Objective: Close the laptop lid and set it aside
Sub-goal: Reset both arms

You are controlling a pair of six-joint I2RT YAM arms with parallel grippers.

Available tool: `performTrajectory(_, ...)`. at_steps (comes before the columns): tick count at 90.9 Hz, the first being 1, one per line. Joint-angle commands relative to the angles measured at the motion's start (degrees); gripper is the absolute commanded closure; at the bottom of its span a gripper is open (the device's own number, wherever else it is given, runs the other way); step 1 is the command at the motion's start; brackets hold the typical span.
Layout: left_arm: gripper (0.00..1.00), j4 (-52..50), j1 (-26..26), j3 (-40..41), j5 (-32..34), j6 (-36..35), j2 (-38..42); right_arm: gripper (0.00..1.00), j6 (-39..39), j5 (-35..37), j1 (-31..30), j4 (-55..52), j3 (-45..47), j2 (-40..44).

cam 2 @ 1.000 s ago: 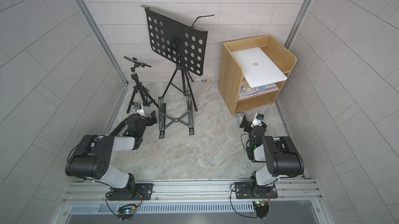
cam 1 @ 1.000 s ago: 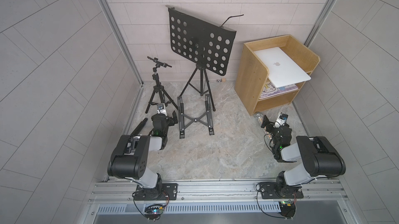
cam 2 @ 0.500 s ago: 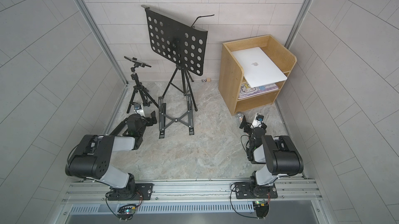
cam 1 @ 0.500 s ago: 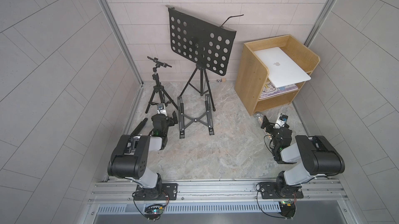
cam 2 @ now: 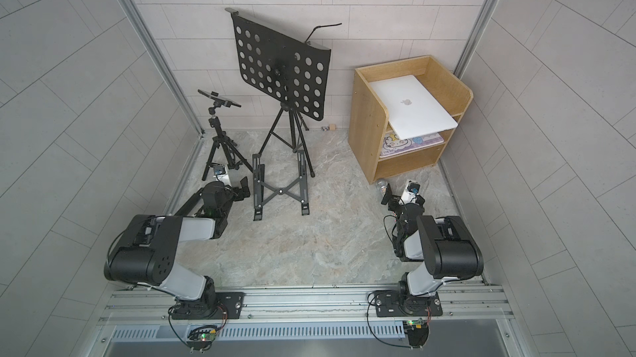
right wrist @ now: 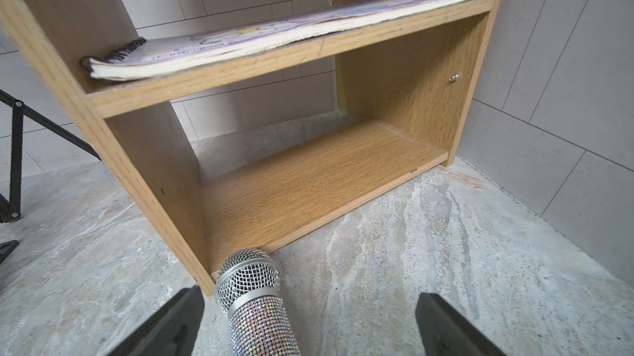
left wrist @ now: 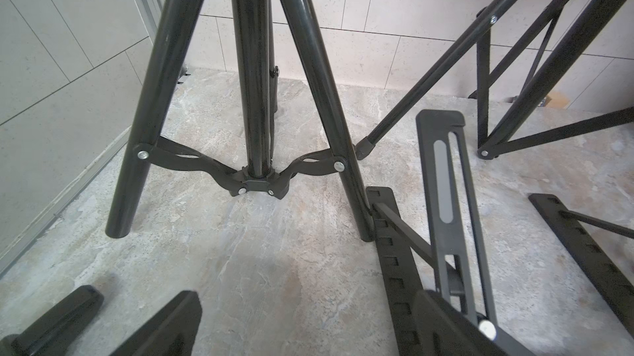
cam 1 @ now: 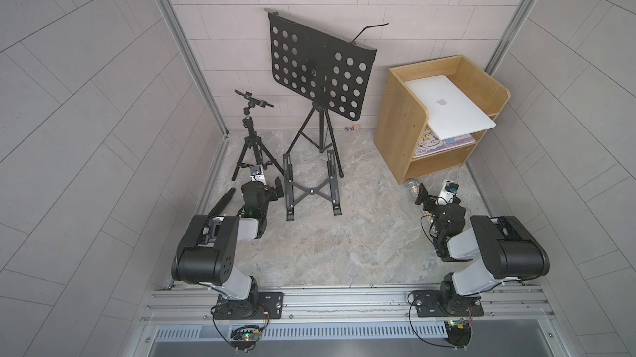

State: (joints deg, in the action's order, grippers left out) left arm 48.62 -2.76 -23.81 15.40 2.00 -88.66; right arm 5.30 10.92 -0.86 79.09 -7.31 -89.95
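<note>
Laptop [cam 1: 447,107] sits atop the wooden shelf unit [cam 1: 395,124], laptop lid [cam 2: 411,107] down flat, logo up, front edge overhanging. It looks set aside, so task prob. done. Mid shelf holds a spiral book [right wrist: 274,38]; bottom shelf [right wrist: 326,179] bare. Both arms low over floor [cam 1: 344,235], well apart from laptop. Left pincer [left wrist: 307,302] wide open, empty, near tripod [left wrist: 254,97]. Right pincer [right wrist: 312,302] wide open too; glitter mic [right wrist: 254,296] lies btwn its jaws, not gripped.

Even, bright diffuse light, soft faint shadows, wide-angle bending at edges, sharp focus
</note>
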Motion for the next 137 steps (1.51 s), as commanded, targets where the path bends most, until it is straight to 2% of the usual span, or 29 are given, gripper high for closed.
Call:
performTrajectory(1,0.0,1.2,0.0,0.7,-0.6,0.0,-0.8,0.0,-0.4,-0.2,-0.4,1.7,0.4,-0.7)
performTrajectory(137,0.0,1.5,0.0,0.8,-0.6,-0.1,-0.9,0.0,-2.5,1.4,-2.4,1.7,0.0,-1.1)
